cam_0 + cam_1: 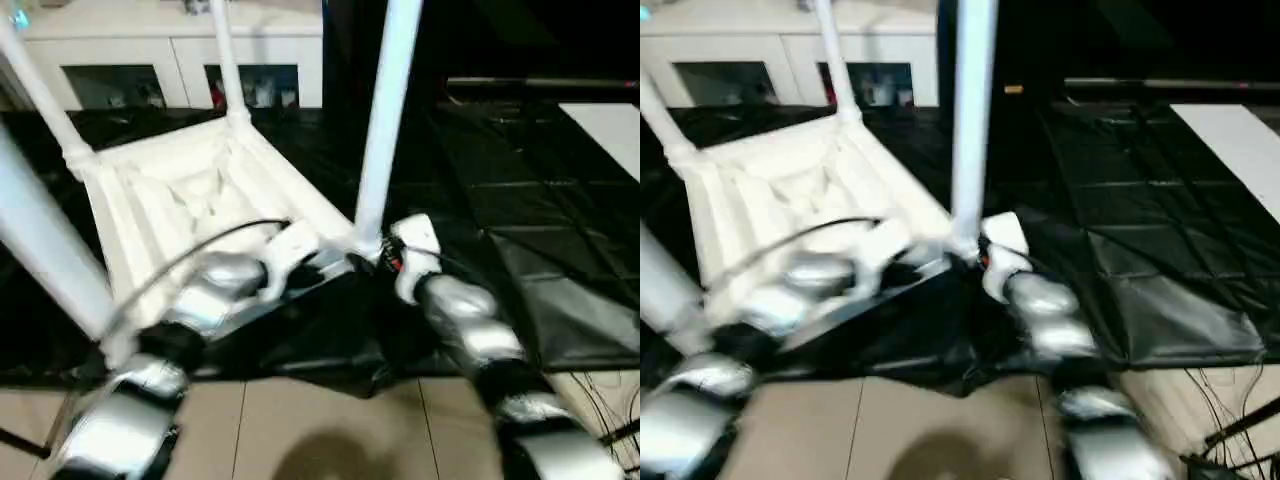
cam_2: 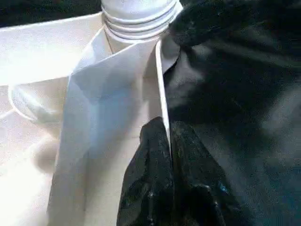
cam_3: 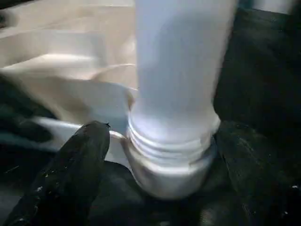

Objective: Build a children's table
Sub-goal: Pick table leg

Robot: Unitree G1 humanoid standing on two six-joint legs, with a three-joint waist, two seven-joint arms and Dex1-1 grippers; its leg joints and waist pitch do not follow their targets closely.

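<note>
At the bottom of the head view, pale floor tiles [image 1: 330, 430] run along the lower edge, with the two silver forearms rising over them. The left arm [image 1: 150, 370] comes in from the lower left and the right arm [image 1: 490, 350] from the lower right, and both meet near the middle of the frame at the closest corner of the children's table [image 1: 190, 200].

The table lies upside down on a black sheet [image 1: 540, 240], its ribbed underside facing up in the left half of the frame. White legs stand up from its corners; the nearest leg [image 1: 385, 110] rises through the centre to the top edge.

The left gripper [image 2: 167, 141] is clenched on the thin white edge of the table top just beside that corner; its wrist picture shows the two black fingers [image 2: 146, 179] pinched on either side of the rim, below the ribbed base of the leg. The right gripper [image 3: 160, 155] is released: its fingers [image 3: 75, 174] stand wide apart on each side of the leg's base, apparently not pressing it.

Far back, in the upper left, stands a white cabinet [image 1: 170, 60] with glass doors.
</note>
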